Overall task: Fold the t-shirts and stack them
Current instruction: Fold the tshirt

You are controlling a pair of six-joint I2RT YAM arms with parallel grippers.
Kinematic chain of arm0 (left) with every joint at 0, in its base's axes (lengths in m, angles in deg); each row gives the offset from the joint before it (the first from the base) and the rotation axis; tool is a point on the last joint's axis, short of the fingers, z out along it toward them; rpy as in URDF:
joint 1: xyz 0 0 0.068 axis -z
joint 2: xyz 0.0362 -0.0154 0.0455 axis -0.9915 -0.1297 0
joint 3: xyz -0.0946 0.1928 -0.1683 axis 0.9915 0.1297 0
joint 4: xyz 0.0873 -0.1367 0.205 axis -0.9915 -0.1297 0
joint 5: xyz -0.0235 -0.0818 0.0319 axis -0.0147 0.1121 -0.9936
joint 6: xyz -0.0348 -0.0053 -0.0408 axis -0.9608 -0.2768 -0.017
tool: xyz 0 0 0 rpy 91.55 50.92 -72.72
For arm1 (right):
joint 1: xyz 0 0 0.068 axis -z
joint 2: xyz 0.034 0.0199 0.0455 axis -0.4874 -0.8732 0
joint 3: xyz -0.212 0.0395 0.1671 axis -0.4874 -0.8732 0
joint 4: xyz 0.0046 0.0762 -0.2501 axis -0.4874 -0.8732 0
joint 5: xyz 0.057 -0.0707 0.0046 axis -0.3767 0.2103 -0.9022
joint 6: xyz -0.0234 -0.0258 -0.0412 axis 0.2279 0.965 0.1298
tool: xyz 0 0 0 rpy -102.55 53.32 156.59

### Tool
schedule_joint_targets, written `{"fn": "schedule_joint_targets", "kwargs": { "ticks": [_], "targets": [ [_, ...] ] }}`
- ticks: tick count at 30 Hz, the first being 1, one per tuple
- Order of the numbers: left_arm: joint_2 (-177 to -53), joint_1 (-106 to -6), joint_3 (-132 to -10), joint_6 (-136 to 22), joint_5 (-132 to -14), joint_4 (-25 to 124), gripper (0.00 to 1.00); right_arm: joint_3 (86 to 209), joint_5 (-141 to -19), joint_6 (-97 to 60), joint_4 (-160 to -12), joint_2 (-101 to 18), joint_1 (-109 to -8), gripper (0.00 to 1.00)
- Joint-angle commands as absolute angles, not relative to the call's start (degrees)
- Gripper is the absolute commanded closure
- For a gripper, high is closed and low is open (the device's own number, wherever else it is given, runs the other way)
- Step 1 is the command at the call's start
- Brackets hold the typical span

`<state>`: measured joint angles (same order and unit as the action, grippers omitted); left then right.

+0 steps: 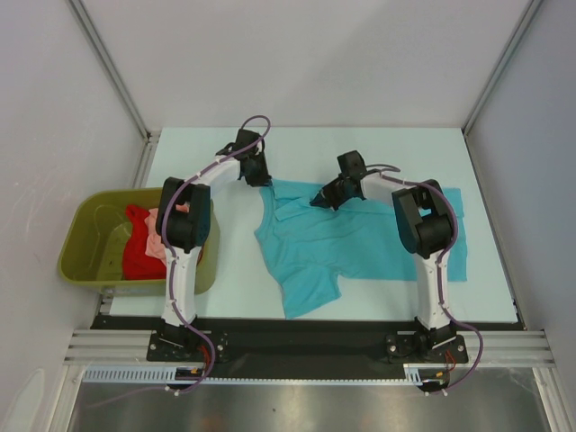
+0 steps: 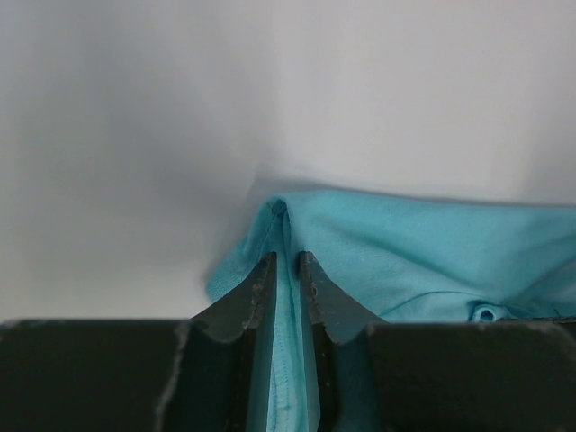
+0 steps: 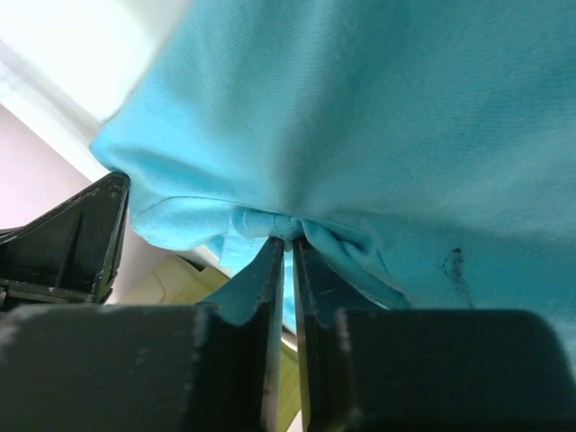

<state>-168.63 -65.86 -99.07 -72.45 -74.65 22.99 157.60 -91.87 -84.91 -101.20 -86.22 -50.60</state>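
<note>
While left gripper and right gripper both pinch it, the turquoise-blue t-shirt lies right of the tub.
Inside the tub (olive-green): red t-shirt, salmon-pink t-shirt.

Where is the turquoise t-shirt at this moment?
In the top view the turquoise t-shirt lies on the table, centre-right, right of the olive tub. The left claw and right claw each pinch it near its far edge.
</note>
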Motion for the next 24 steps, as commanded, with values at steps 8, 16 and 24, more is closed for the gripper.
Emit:
{"fn": "schedule_joint_targets", "kwargs": {
  "ticks": [8, 16, 24],
  "targets": [
    [-167.8, -66.4, -99.6, -72.6, -74.1, 24.4, 0.79, 166.3, -87.5, -74.0, -114.0, -87.6, -50.3, 1.0],
    [-167.9, -66.5, -99.3, -72.6, -74.1, 24.5, 0.79, 170.7, -90.0, -62.1, -126.0, -84.0, -49.8, 1.0],
    [-167.0, -66.4, -98.3, -72.6, -74.5, 24.1, 0.79, 170.7, -95.1, -49.2, -132.4, -83.0, -50.4, 1.0]
  ]
}}
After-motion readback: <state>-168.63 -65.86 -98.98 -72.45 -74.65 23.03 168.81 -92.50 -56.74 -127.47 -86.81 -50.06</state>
